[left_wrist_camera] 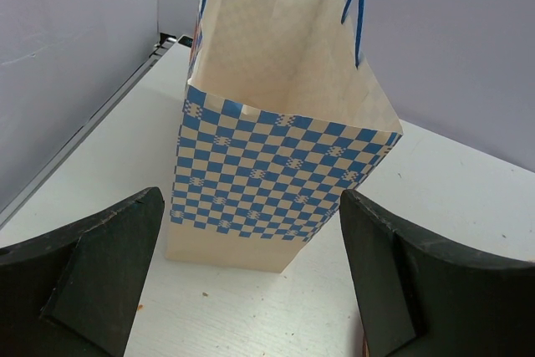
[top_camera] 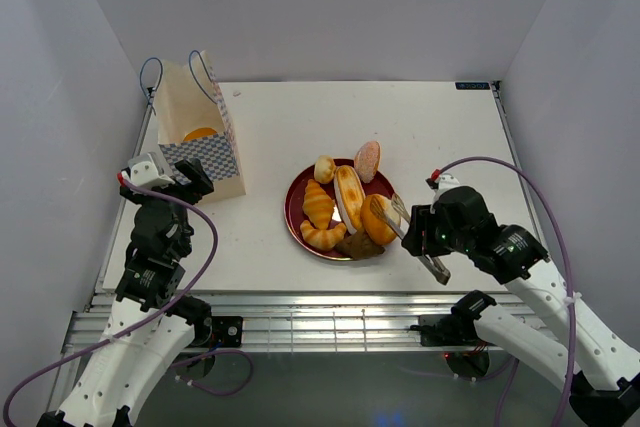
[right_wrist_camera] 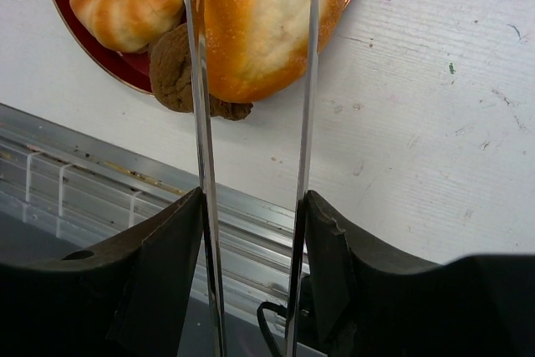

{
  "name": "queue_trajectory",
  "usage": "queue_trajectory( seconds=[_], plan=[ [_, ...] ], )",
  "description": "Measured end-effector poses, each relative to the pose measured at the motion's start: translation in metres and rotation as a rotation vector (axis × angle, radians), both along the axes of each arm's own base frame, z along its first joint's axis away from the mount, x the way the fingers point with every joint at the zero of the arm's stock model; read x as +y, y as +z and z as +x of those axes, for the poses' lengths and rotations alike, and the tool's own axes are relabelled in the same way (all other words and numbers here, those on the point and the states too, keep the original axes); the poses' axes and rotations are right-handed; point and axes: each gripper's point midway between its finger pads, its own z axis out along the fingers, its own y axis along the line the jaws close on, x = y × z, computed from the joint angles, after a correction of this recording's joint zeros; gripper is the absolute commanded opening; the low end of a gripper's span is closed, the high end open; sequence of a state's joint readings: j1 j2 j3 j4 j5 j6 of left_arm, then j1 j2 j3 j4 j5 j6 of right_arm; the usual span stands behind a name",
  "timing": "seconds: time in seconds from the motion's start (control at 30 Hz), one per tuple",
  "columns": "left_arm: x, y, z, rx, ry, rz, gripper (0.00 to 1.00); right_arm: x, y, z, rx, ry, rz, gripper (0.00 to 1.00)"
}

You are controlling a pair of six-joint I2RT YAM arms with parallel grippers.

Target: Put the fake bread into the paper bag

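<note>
- Top view: the paper bag stands upright by the left edge of the white tabletop, toward the far left corner. An orange-gold lump shows in its open mouth.
- The left gripper is just beside the bag's near side.
- A dark red plate lies mid-table, nearer the near edge. It holds two croissants, an oblong roll, a small round bun, a pinkish bun and a dark brown piece.
- The right gripper is clamped on metal tongs, which reach the golden bun at the plate's right side.
- Left wrist view: the left gripper has its fingers spread wide with nothing between them. The bag stands beyond, and its blue cord handles rise above.
- Right wrist view: the right gripper presses both tong arms. One blade runs along each side of the golden bun, at the plate's rim. A croissant and the dark piece are just beside it.
</note>
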State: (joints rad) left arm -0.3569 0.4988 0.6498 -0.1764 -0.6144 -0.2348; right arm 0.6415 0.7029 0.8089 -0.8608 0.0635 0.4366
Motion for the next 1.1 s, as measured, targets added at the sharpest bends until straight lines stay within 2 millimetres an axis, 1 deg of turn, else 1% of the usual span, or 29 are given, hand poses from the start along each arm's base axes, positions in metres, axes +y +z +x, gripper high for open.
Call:
queue_trajectory(
  seconds=[0.13,0.3,0.4,0.43,0.5,0.53,0.6,0.63,0.7,0.73,0.77,0.9,0.97,1.1],
  plan=[
    [0.0,0.0,0.0,0.0,-0.002,-0.002,0.96,0.001,-0.003,0.001,0.014,0.001,-0.011,0.53],
    [-0.001,0.0,0.0,-0.001,-0.005,-0.002,0.96,0.001,-0.004,0.001,0.017,0.004,-0.016,0.47],
    [-0.001,0.0,0.0,-0.001,-0.006,-0.002,0.96,0.001,-0.005,0.001,0.017,0.009,-0.017,0.39],
    [-0.001,0.0,0.0,-0.001,-0.006,-0.002,0.96,0.001,-0.005,0.0,0.019,0.012,-0.016,0.35],
    [-0.001,0.0,0.0,-0.001,-0.006,-0.002,0.96,0.002,-0.005,0.0,0.021,0.016,-0.015,0.32],
    [-0.001,0.0,0.0,-0.001,-0.006,-0.002,0.96,0.002,-0.005,-0.001,0.023,0.018,-0.013,0.27],
    [-0.001,0.0,0.0,-0.001,-0.006,-0.003,0.96,0.003,-0.005,-0.001,0.026,0.021,-0.012,0.24],
    [-0.001,0.0,0.0,-0.001,-0.007,-0.003,0.96,0.003,-0.005,-0.002,0.028,0.022,-0.011,0.19],
    [-0.001,0.0,0.0,-0.002,-0.008,-0.003,0.96,0.003,-0.006,-0.002,0.031,0.024,-0.012,0.15],
    [-0.001,0.001,0.0,-0.003,-0.008,-0.003,0.96,0.003,-0.006,-0.002,0.033,0.024,-0.012,0.09],
    [-0.001,0.001,0.0,-0.003,-0.009,-0.003,0.96,0.004,-0.006,-0.002,0.035,0.026,-0.012,0.08],
    [-0.001,0.001,0.0,-0.004,-0.009,-0.003,0.96,0.005,-0.003,-0.001,0.034,0.026,-0.01,0.08],
    [-0.001,0.001,0.0,-0.004,-0.009,-0.003,0.96,0.006,0.006,0.002,0.017,0.023,-0.002,0.08],
    [-0.001,0.001,0.0,-0.004,-0.009,-0.004,0.96,0.008,0.031,0.011,-0.038,0.014,0.021,0.08]
  ],
)
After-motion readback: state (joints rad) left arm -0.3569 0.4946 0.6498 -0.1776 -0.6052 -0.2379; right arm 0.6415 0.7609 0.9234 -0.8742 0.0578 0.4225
